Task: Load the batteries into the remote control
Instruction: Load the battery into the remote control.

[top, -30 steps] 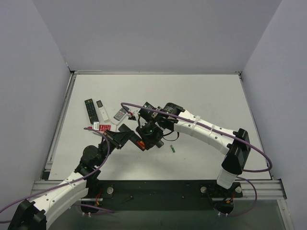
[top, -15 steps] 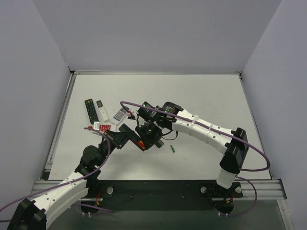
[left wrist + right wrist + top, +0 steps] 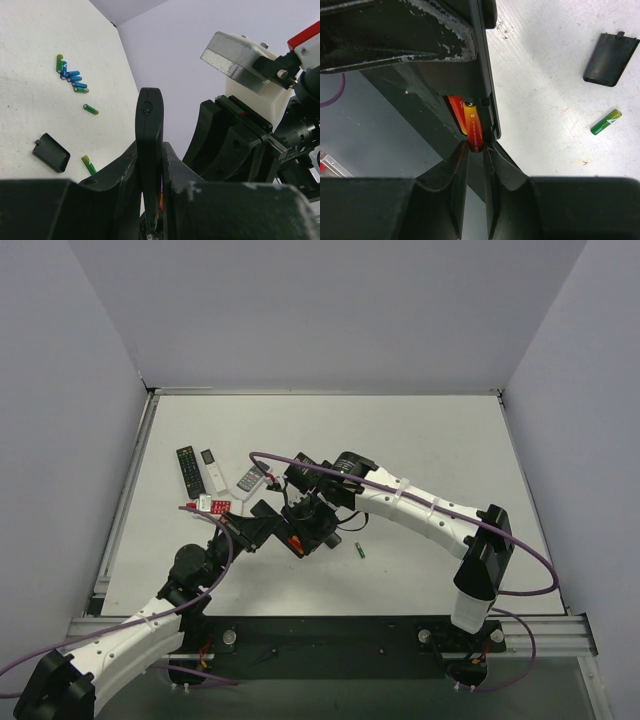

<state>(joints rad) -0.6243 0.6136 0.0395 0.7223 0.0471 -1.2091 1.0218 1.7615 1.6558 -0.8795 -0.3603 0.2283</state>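
Currently: battery held at the remote's open side

**Grip state.** Both arms meet left of the middle of the table. The left gripper is clamped on the remote control. The remote stands edge-on between the fingers, with its long axis running along them and out past their tips. The right gripper is pinched on the lower end of an orange-red battery.

**Bay contents.** The right wrist view looks at the remote's open side. The battery lies against it, with its long axis nearly parallel to the remote's long edge. A second orange-red strip shows just beside the battery. Whether that is another cell, or whether anything is fully seated, cannot be told.

**View differences.**
- **Top view:** it gives only a spot of orange-red between the two grippers, and the remote is mostly hidden. It alone shows several other remotes lying well to the left.
- **Left wrist view:** it shows the remote's narrow edge, not the bay. It alone shows a cluster of blue and green cells far off on the table.
- **Both wrist views:** the cover piece lies flat on the table, apart from the remote, with a green battery near it.
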